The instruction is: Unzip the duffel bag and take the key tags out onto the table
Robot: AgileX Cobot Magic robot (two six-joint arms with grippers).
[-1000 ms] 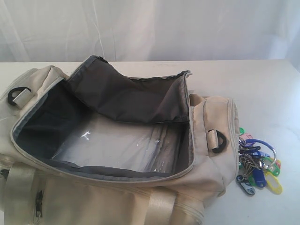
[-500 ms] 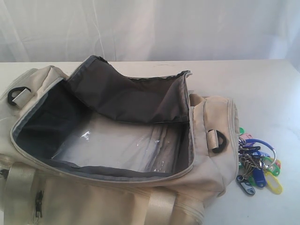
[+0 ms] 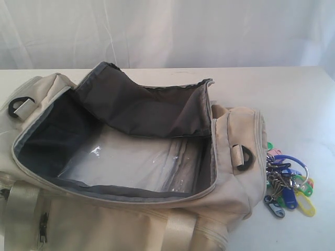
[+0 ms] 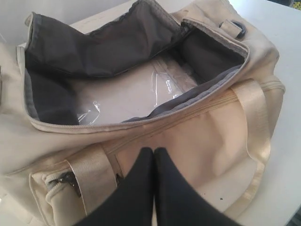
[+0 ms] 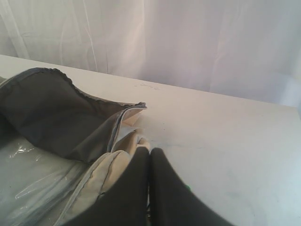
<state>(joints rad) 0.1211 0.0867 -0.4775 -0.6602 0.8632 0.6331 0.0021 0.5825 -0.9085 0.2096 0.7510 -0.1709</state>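
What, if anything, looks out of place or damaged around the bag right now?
Nothing stands out. The duffel bag lies unzipped with its flap folded back, a crinkled clear plastic sheet is all that shows inside, and the key tags lie bunched on the table beside its end.

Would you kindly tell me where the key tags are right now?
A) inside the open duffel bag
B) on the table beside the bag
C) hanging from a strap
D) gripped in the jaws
B: the key tags lie on the table beside the duffel bag, outside its open compartment.
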